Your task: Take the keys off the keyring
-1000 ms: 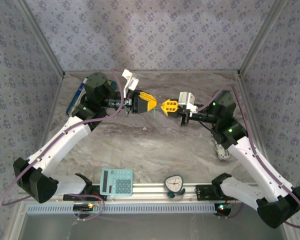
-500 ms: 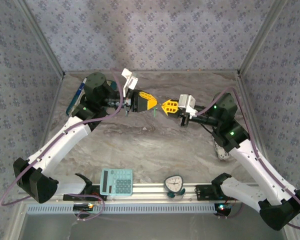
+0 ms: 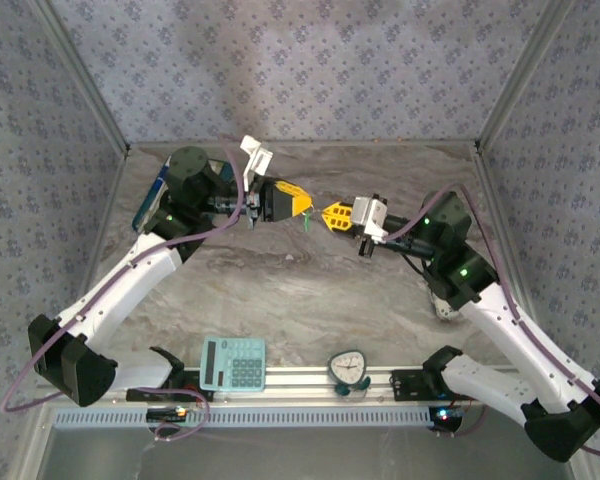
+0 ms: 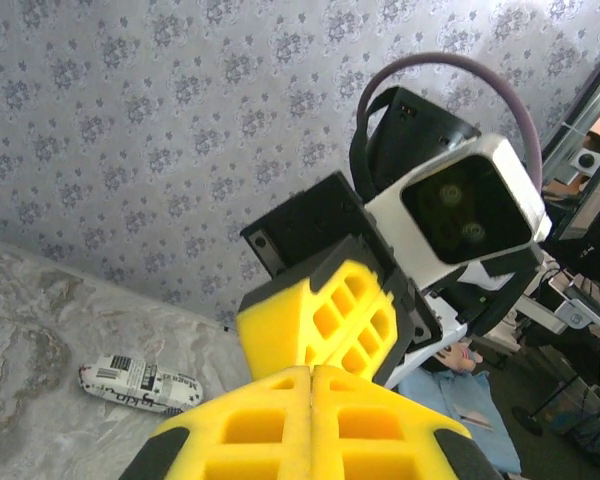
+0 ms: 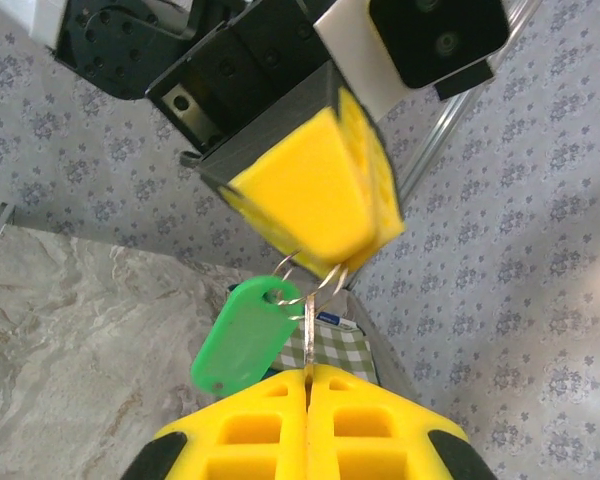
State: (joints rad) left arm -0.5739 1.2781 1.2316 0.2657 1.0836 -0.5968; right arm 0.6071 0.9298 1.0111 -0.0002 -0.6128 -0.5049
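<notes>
The keys hang between the two grippers above mid-table: a bright-green flat piece [image 5: 242, 335] [image 3: 306, 222] and a thin metal blade [image 5: 308, 335] seen edge-on. Both sit on a wire keyring [image 5: 315, 278]. My left gripper [image 5: 335, 250] [image 3: 308, 207] [image 4: 311, 372] is shut on the top of the keyring. My right gripper [image 5: 308, 372] [image 3: 324, 214] [image 4: 305, 345] is shut on the blade's lower end. The grippers face each other tip to tip, a finger's width apart. In the left wrist view my own yellow fingers hide the ring.
A teal calculator [image 3: 232, 362] and a round dial timer [image 3: 349, 368] lie by the near rail. A white printed packet [image 4: 140, 380] [image 3: 445, 303] lies at the right, a blue pen [image 3: 158, 186] at the far left. A checked item [image 5: 332, 345] shows behind the keys in the right wrist view. Patterned walls enclose the table.
The right arm has turned its wrist. The left gripper has edged slightly up and left. Both stay shut with the keys between them.
</notes>
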